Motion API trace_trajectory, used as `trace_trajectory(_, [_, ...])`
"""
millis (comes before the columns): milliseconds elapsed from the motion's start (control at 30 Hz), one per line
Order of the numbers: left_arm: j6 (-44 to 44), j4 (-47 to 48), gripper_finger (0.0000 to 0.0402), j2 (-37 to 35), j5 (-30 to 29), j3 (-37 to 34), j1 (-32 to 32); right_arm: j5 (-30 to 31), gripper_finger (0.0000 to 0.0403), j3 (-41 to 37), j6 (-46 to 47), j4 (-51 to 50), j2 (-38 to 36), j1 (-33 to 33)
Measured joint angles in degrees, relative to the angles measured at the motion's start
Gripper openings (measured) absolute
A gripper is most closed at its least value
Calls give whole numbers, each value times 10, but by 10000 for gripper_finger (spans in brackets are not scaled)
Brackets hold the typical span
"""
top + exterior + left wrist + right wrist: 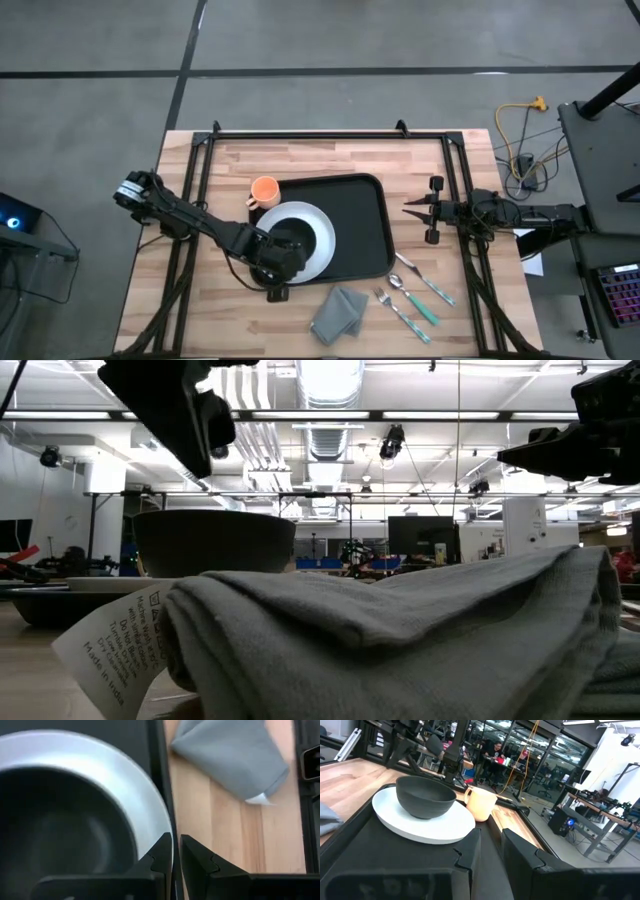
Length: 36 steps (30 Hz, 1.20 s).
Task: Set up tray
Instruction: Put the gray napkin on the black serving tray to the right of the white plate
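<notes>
The black tray [365, 225] lies mid-table. On its left part sits the white plate [318, 232], and a dark bowl [425, 795] stands on the plate. My left gripper [176, 847] hovers above the bowl and the plate's near rim, pointing down, with its fingers almost together and nothing between them. In the low view it hangs clear above the bowl [215, 540]. My right gripper [407, 210] is shut and hovers level at the tray's right rim, pointing left. An orange cup [264, 190] stands in the tray's far left corner.
A folded grey napkin [340, 312] lies near the table's near edge, filling the low view [400, 640]. A fork, a spoon and a knife with teal handles [415, 292] lie right of it. The black frame rails [300, 133] border the table's far, left and right sides.
</notes>
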<state>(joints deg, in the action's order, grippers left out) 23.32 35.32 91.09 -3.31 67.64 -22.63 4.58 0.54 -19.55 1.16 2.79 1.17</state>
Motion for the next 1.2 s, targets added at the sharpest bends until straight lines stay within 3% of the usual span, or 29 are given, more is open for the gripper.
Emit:
trace_trajectory(200, [-56, -76, 18, -1, 0, -12, -31, 0, 68, 0, 0, 0, 0, 0])
trace_trajectory(833, [-98, -138, 18, -17, 0, -30, -161, 0, 68, 0, -1, 0, 0, 0])
trace_trajectory(1033, [-118, -206, 18, -64, 0, -98, -183, 0, 68, 0, -1, 0, 0, 0])
trace_trajectory(1200, [-141, -324, 18, -162, 1, -225, -193, 0, 68, 0, -1, 0, 0, 0])
